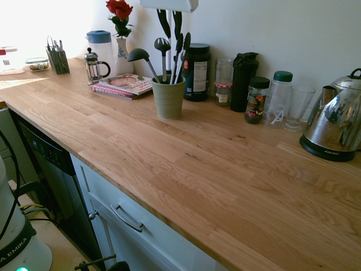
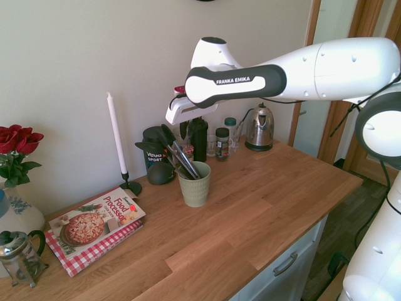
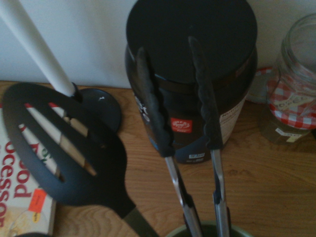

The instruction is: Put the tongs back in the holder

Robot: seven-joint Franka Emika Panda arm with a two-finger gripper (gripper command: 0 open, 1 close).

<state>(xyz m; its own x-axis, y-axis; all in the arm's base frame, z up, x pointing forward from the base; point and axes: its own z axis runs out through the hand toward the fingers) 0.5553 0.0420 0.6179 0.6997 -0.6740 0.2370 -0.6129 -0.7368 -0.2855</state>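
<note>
Sage-green ribbed utensil pot on wooden countertop, nearer back edge than front. Tongs inside, tips up. Gripper above, fingers apart.

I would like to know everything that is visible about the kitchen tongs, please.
The tongs have two slim, shiny, metal-looking arms with long black tips, scalloped along one edge. They stand tips up in the ribbed sage-green pot, leaning, with the arms spread apart. Their lower end is hidden inside the pot. The slotted spoon stands beside them in the same pot. Whether they touch it inside, I cannot tell.
</note>
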